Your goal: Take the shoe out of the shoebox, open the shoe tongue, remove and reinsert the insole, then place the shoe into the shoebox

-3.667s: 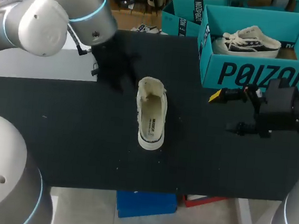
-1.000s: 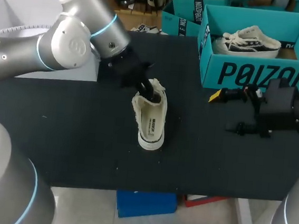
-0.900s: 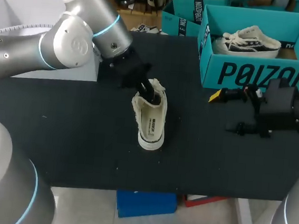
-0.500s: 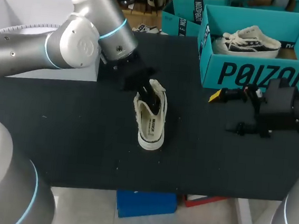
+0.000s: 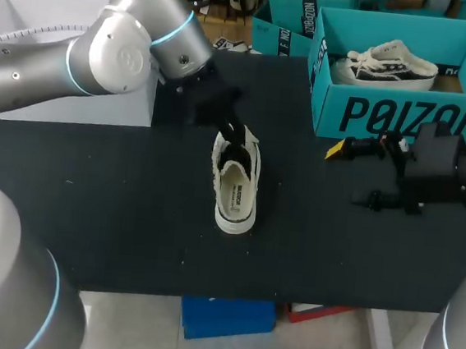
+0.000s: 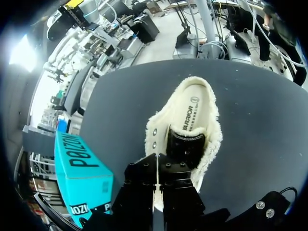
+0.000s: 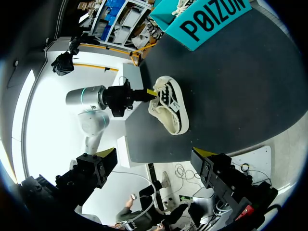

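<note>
Head view had the cream fleece-lined sneaker (image 5: 237,187) lying out on the black table (image 5: 130,214), about mid-table and well clear of the teal shoebox (image 5: 404,117) at the far right corner. The left gripper (image 5: 230,133) was down at the far end of the sneaker, right at the opening. Its yellow tips were pretty much buried there, so not much to see from above.

In the left wrist view the jaws sat nearly together, and they looked pinched on the dark tongue (image 6: 185,144), which lay down in the sneaker's opening. The actual contact was hidden behind the gripper's own body, though.

The right gripper (image 5: 355,175) hung over the table just in front of the shoebox's front wall, jaws spread wide with nothing in them. A second shoe (image 5: 386,64) was in the shoebox, partly cut off by the wall.
</note>
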`<state>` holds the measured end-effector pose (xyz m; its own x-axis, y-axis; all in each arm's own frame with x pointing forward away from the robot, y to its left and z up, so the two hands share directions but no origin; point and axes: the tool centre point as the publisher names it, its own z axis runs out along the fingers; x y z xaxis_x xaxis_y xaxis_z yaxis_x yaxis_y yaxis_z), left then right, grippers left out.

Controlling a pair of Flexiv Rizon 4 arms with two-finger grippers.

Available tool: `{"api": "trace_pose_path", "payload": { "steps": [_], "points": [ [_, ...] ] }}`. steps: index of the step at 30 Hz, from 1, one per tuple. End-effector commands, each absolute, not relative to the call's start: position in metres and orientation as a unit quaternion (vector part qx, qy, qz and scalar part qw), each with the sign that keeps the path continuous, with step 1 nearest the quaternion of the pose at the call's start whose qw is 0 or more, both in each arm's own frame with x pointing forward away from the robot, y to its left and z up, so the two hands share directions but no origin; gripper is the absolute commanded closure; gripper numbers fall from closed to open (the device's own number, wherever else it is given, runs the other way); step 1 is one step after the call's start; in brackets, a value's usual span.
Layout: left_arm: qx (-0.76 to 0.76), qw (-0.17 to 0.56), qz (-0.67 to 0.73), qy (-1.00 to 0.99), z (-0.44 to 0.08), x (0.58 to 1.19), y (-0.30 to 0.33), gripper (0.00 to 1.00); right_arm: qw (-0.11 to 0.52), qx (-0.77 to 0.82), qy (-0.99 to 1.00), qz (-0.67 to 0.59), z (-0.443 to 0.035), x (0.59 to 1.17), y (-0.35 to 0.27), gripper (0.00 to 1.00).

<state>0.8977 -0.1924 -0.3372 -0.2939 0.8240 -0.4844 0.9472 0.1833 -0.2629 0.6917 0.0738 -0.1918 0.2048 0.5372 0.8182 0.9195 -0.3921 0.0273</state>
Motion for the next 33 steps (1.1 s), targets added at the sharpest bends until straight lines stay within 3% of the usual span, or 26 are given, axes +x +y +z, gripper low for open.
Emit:
{"api": "trace_pose_path", "payload": {
  "steps": [1,3,8,10,18,33],
  "points": [
    [0.590,0.113,-0.243,0.761,-0.316,0.892,-0.175,0.96,0.243,-0.737,-0.494,-0.391,-0.192,0.692,0.074,0.00],
    [0.600,0.100,-0.229,0.760,-0.309,0.891,-0.169,0.94,0.243,-0.737,-0.494,-0.391,-0.192,0.692,0.074,0.00],
    [0.619,0.084,-0.208,0.752,-0.298,0.882,-0.153,0.64,0.243,-0.737,-0.494,-0.391,-0.192,0.692,0.074,0.00],
    [0.626,0.080,-0.198,0.750,-0.298,0.878,-0.146,0.59,0.243,-0.737,-0.494,-0.391,-0.192,0.692,0.074,0.00],
    [0.658,0.056,-0.151,0.736,-0.306,0.857,-0.127,0.60,0.243,-0.737,-0.494,-0.391,-0.192,0.692,0.074,0.00],
    [0.685,0.036,-0.132,0.716,-0.336,0.847,-0.130,0.53,0.243,-0.737,-0.494,-0.391,-0.192,0.692,0.074,0.00]
  ]
}}
